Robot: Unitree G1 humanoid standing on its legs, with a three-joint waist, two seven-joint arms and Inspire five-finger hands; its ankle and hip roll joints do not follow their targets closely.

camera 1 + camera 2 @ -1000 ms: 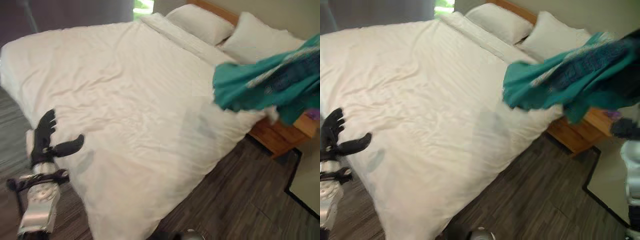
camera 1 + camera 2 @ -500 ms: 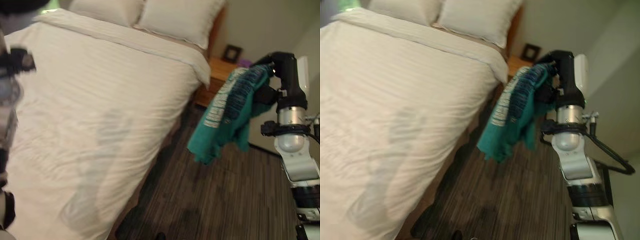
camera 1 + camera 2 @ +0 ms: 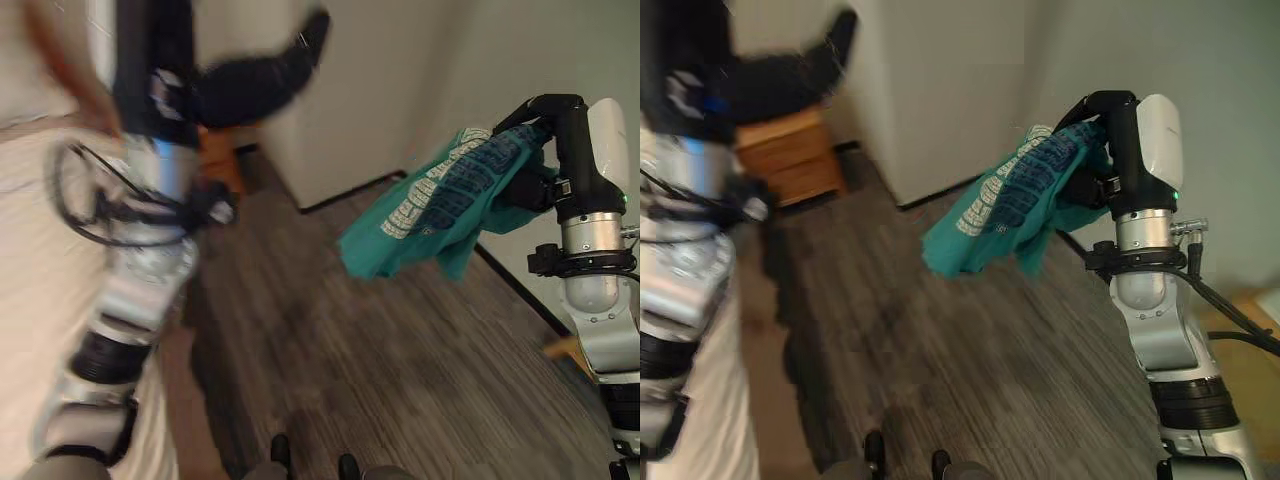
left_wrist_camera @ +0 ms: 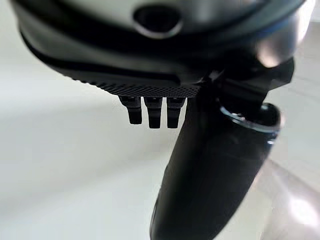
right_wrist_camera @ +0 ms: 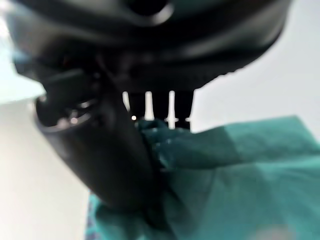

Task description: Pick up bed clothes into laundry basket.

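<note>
A teal shirt with pale print (image 3: 440, 205) hangs in the air over the dark wood floor, bunched at its top in my right hand (image 3: 555, 130), which is shut on it. In the right wrist view the teal cloth (image 5: 240, 170) is pinched between the thumb and the fingers. My left hand (image 3: 250, 80) is raised high at the left, blurred, fingers and thumb stretched out and holding nothing; the left wrist view shows its thumb (image 4: 215, 165) standing free over a white surface. The white bed's edge (image 3: 20, 300) runs down the far left.
A wooden nightstand (image 3: 790, 155) stands by the wall behind my left arm. A white wall corner (image 3: 340, 100) juts out at the back, with a dark skirting line along the floor. A light wooden object (image 3: 1250, 300) sits low at the right.
The camera has swung right, so the bed has slid to the left edge and floor shows. The teal shirt stays in my right hand. My left arm now stands raised across the left.
</note>
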